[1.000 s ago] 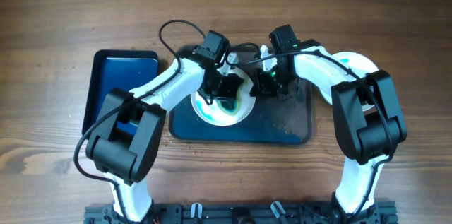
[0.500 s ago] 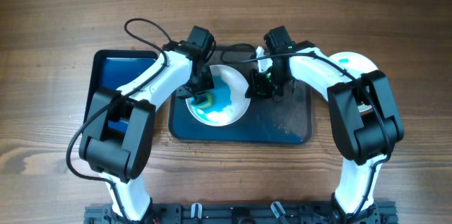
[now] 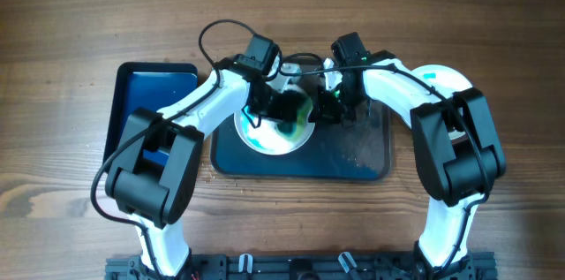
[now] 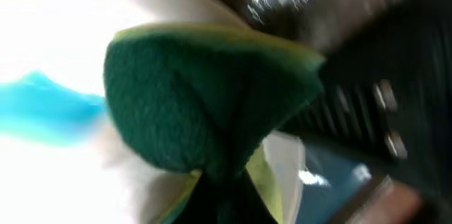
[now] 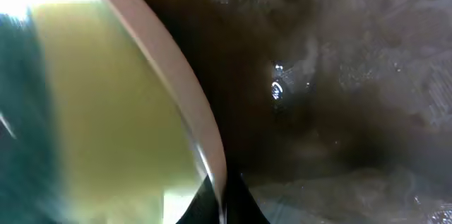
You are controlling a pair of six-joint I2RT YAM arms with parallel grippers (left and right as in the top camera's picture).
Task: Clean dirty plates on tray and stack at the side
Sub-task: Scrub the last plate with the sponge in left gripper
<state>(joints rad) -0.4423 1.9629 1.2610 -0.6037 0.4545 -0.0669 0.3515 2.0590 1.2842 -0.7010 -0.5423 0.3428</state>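
A white plate [image 3: 265,139] smeared with blue lies on the left half of the dark tray [image 3: 353,152]. My left gripper [image 3: 284,108] is shut on a green and yellow sponge [image 3: 298,114] and presses it on the plate's right part. The left wrist view shows the sponge [image 4: 205,104] on the white plate with a blue streak [image 4: 42,104]. My right gripper [image 3: 325,108] is shut on the plate's right rim; the right wrist view shows the rim [image 5: 176,90] pinched between the fingers [image 5: 222,199]. Another white plate [image 3: 437,77] lies on the table, right of the tray.
A smaller black tray with a blue inside [image 3: 154,108] lies to the left of the big tray. The big tray's right half [image 5: 339,111] is wet and bare. Both arms cross above the tray's back edge.
My left gripper swept the sponge to the plate's left side and back to its right side. The right gripper has kept its hold on the rim.
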